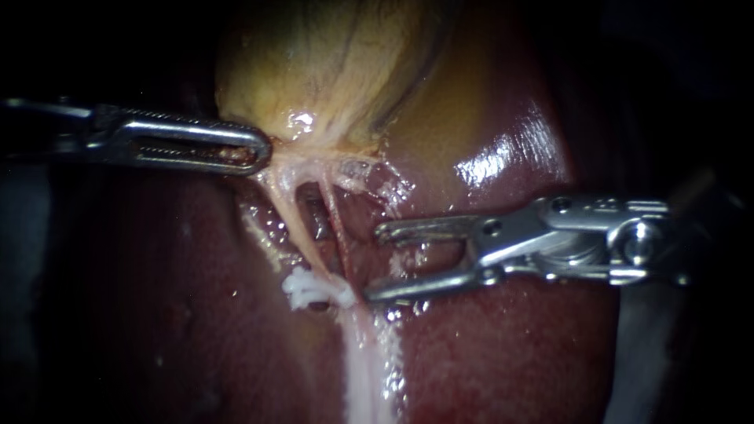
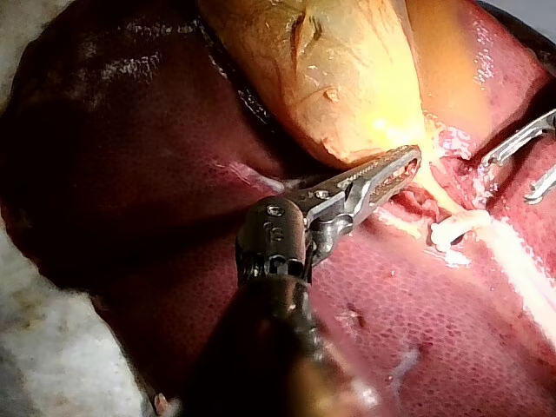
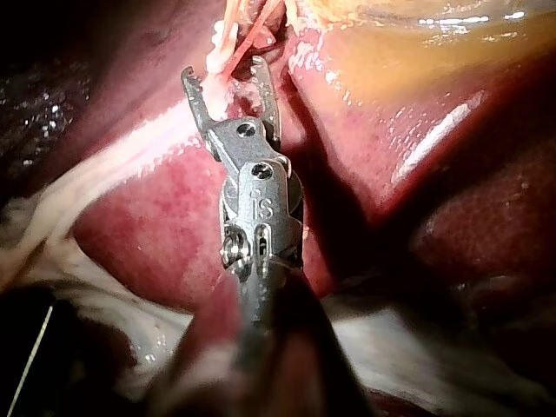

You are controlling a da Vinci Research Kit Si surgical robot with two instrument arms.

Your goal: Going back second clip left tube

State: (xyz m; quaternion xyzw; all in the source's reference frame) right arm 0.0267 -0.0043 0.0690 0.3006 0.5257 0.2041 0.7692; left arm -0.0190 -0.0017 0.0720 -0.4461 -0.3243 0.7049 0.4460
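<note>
From the left, the slender steel left instrument (image 1: 255, 151) reaches in, its slotted claw pinching the lower edge of the pale yellow gallbladder (image 1: 330, 63). Below that hold, the pale left tube (image 1: 292, 216) runs down beside a thin reddish tube (image 1: 336, 228), and a small white clip (image 1: 314, 289) sits across its lower end. Just right of the clip, the steel right instrument (image 1: 375, 263) has its claw spread and empty over the glossy dark red liver (image 1: 510, 353).

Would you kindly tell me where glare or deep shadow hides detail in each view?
Endoscope view: glare streaks the liver above the right instrument; the borders sink into shadow. Left wrist view: the gallbladder glows brightest beside the left instrument. Right wrist view: glare bands ahead of the instrument.
</note>
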